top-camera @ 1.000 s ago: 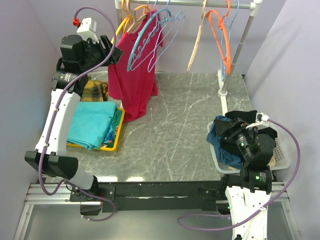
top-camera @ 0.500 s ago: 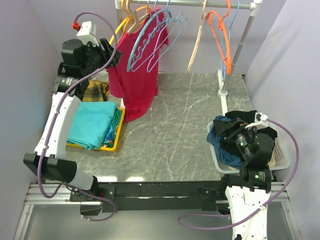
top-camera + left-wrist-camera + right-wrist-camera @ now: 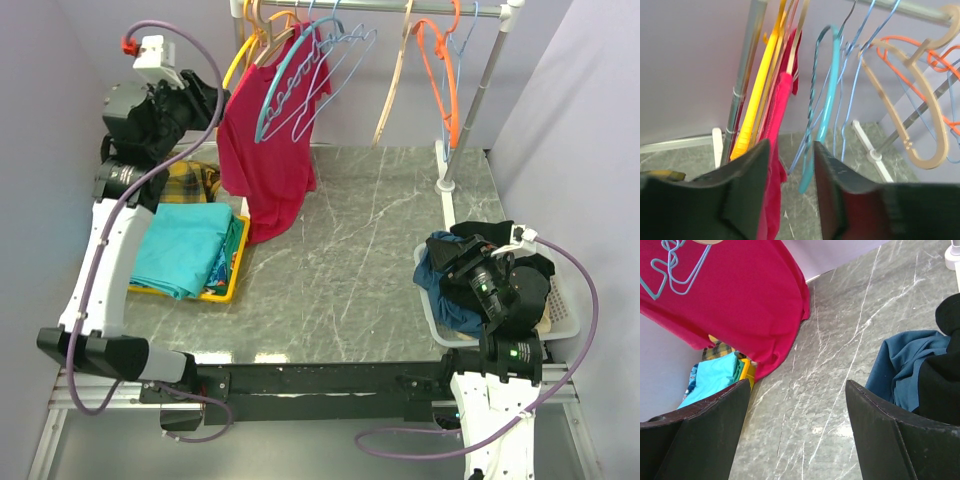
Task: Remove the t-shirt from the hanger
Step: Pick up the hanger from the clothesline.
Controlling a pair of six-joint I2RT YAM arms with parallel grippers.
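Observation:
The red t-shirt (image 3: pixel 268 150) hangs from a pale hanger (image 3: pixel 272 45) at the left end of the rail, its hem over the table. My left gripper (image 3: pixel 207 97) is raised just left of the shirt's shoulder. In the left wrist view the left gripper (image 3: pixel 791 145) stands open with a narrow gap and nothing in it, and the t-shirt's edge (image 3: pixel 778 115) runs down just beyond the left finger (image 3: pixel 742 190). My right gripper (image 3: pixel 457 262) rests low at the right, over the basket. In its own view the right gripper (image 3: pixel 797 385) is wide open and empty, with the t-shirt (image 3: pixel 735 295) far ahead.
Empty hangers share the rail (image 3: pixel 400 8): yellow (image 3: pixel 757 100), teal (image 3: pixel 825 100), thin blue (image 3: pixel 335 60), tan (image 3: pixel 392 95) and orange (image 3: pixel 447 80). A yellow tray (image 3: pixel 236 280) of folded clothes lies under the left arm. A white basket (image 3: pixel 568 318) of dark clothes sits at the right.
My left arm has lifted and drawn back to the left, a little away from the t-shirt, and its jaws have narrowed. The right arm has not moved.

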